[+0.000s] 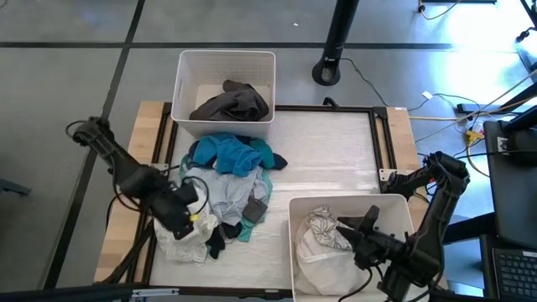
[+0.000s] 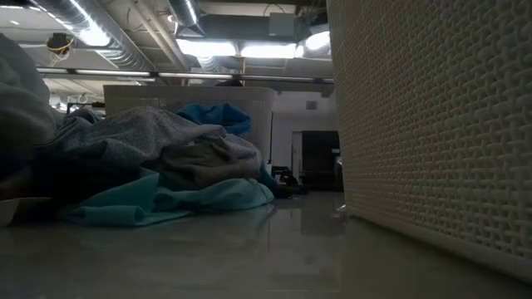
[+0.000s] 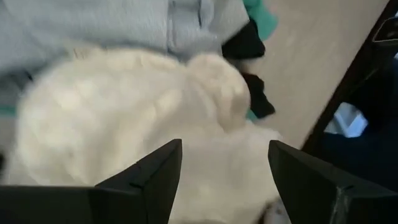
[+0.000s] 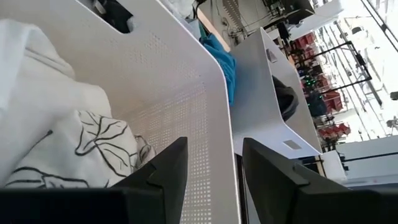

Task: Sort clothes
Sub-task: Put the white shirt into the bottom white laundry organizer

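Observation:
A pile of clothes lies on the table's left half: a teal-blue garment (image 1: 231, 155), a pale grey one (image 1: 222, 193), dark socks (image 1: 216, 239) and a white fluffy garment (image 1: 180, 243) at the near left. My left gripper (image 1: 186, 210) is open just above the white garment (image 3: 124, 118). My right gripper (image 1: 357, 231) is open over the near right bin (image 1: 394, 205), which holds a white garment (image 4: 37, 81) and a grey-white patterned one (image 1: 323, 228). A dark grey garment (image 1: 231, 105) lies in the far bin (image 1: 189, 63). My left gripper comes at the white fluffy garment (image 3: 211, 155) slanting from above, one open finger on either side of a bulge of it. I cannot tell whether the fingertips touch the cloth.
The low view shows the pile (image 2: 141, 141) at the left and the near bin's perforated wall (image 2: 432, 124) at the right, with bare table between them. A dark frame (image 1: 382, 138) borders the table's right side. Cables and a stand base (image 1: 331, 71) lie on the floor beyond.

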Controlling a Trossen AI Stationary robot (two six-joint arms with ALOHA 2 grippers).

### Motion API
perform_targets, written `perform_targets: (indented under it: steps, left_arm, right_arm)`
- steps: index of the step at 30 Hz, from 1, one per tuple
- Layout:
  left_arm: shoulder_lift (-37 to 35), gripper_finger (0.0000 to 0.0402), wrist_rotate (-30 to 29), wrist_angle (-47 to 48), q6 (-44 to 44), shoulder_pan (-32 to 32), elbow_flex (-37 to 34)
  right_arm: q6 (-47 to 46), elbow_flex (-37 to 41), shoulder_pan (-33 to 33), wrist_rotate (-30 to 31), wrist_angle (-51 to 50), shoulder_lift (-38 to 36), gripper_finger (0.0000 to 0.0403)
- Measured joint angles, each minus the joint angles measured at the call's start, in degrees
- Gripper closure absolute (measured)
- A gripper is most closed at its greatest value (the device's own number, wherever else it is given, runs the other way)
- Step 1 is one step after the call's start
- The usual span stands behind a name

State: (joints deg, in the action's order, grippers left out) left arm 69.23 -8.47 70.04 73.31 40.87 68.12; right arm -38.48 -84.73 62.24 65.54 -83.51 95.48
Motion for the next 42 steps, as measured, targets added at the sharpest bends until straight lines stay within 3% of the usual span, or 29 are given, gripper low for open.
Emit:
perform_targets:
  steps: [3, 7, 11, 17, 23, 31, 34, 42]
  left_arm:
    - [-0.31, 0.0173, -1.49, 0.4, 9.07, 3.82, 0.0]
    - [0.28, 0.0173, -8.32, 6.09, 19.12, 7.37, -0.47]
    - [3.11, 0.0173, -8.92, 8.28, 26.69, 8.86, -2.46]
    - [8.47, 0.0173, -8.24, 2.09, 27.08, 9.46, -7.43]
    - [12.44, 0.0173, -8.15, -8.82, 21.01, 9.32, -13.31]
    - [16.96, 0.0177, -7.68, -25.35, 15.27, 9.3, -25.86]
    - [17.77, 0.0205, -8.8, -30.64, 14.79, 9.34, -28.86]
    - [16.64, 0.0346, -10.62, -31.83, 12.71, 9.78, -29.43]
  right_arm:
    - [0.0, 1.18, 0.0, 0.02, 0.77, 0.0, 0.0249]
    - [0.0, 2.16, 0.0, -0.58, 1.66, 0.0, 0.0249]
    - [0.02, 2.69, 0.0, -0.68, 2.76, -0.02, 0.0249]
    - [0.84, 2.69, 0.0, -0.79, 3.2, -0.02, 0.0249]
    - [4.34, 2.69, 0.0, -1.05, 5.89, -0.02, 0.0249]
    - [5.99, 2.69, 0.0, -1.08, 7.02, -0.02, 0.0249]
    - [7.22, 2.69, 0.0, -1.49, 7.05, -0.02, 0.0249]
    - [11.55, 2.69, -0.06, -2.14, 7.02, -0.02, 0.0249]
